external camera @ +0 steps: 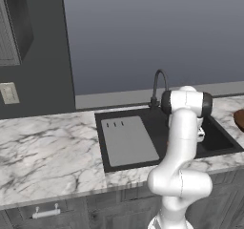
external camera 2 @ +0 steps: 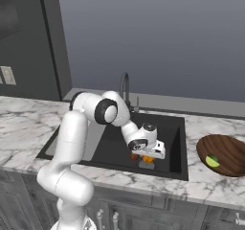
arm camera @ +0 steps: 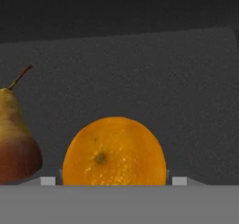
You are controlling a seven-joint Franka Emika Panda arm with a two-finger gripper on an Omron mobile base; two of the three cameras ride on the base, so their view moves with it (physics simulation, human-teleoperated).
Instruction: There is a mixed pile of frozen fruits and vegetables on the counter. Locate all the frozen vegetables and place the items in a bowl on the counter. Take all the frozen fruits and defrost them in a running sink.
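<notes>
Here, the white marble counter with grey veins runs across the kitchen, and set into it is the large matte black rectangular sink with its light grey ribbed drainboard and dark arched gooseneck tap behind it. To the right on the counter sits the dark reddish-brown rounded bowl, with a pale yellow-green bit lying inside it.

My white arm reaches down into the basin. My two-finger gripper hangs low over the sink floor, jaws spread wide around the bright orange ball, which fills the space between them; I cannot tell whether the tips are pressing it or just flanking it. Just beside the orange, to its left in the hand view, lies the reddish-brown pear-like fruit with a thin stem, on its side on the black floor.

I see no water running from the tap. I judge the risk to be this: if I lift away with a tip brushing the orange, it may roll and knock the pear aside, and the fruits will not defrost unless the tap is turned on.
</notes>
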